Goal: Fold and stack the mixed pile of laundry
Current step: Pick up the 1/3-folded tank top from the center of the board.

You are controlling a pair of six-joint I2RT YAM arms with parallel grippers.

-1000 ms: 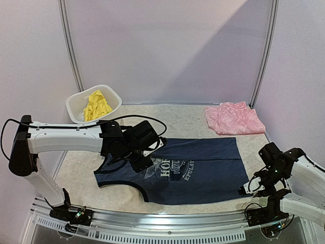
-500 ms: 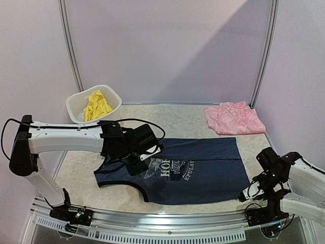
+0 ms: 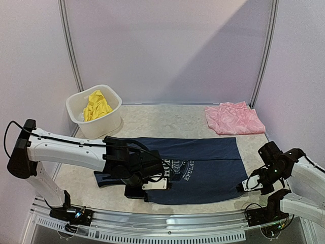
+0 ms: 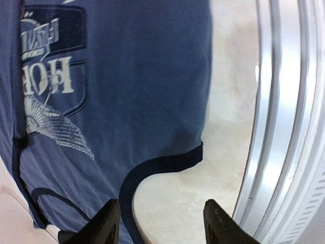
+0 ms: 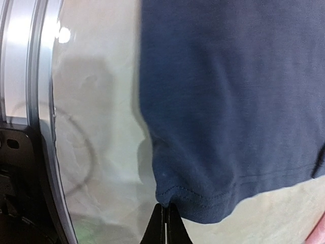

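Observation:
The navy sleeveless top [image 3: 203,170] lies on the table, print up, its far side folded in over part of the print. My left gripper [image 3: 144,189] hovers open over its near armhole. In the left wrist view the dark-bound armhole edge [image 4: 152,165] curves between the jaws, with bare table under the left gripper [image 4: 165,229]. My right gripper [image 3: 245,186] is shut on the near right hem corner of the navy top [image 5: 228,101], and the right gripper [image 5: 166,223] pinches a small pucker of the stitched hem. The pink ruffled piece [image 3: 233,118] lies at the back right. The yellow piece [image 3: 96,105] sits in the tub.
The white plastic tub [image 3: 99,126] stands at the back left, close behind my left arm. A metal rail [image 3: 167,218] runs along the near table edge, close to both grippers, and the same rail [image 4: 284,127] shows in the left wrist view.
My left arm swung from the top's left shoulder toward the near edge, over the armhole. My right gripper closed on the hem corner.

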